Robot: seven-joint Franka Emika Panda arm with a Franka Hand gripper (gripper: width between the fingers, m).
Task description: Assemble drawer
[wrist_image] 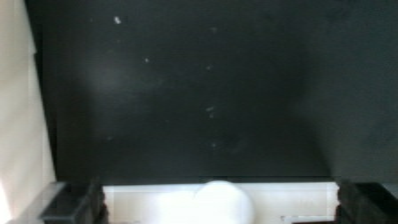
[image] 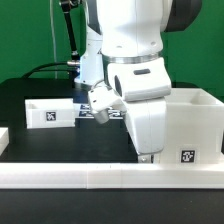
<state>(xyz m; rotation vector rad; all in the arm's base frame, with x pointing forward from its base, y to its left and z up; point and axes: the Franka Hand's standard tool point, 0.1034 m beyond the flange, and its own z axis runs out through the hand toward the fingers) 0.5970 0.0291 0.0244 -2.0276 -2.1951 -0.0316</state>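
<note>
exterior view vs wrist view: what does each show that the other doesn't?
Exterior view only: the arm, the large housing and a shallow tray.
Wrist view only: a white part with a rounded bump between the gripper's fingers; whether they clamp it is unclear.
Both: the black table and the long border bar.
</note>
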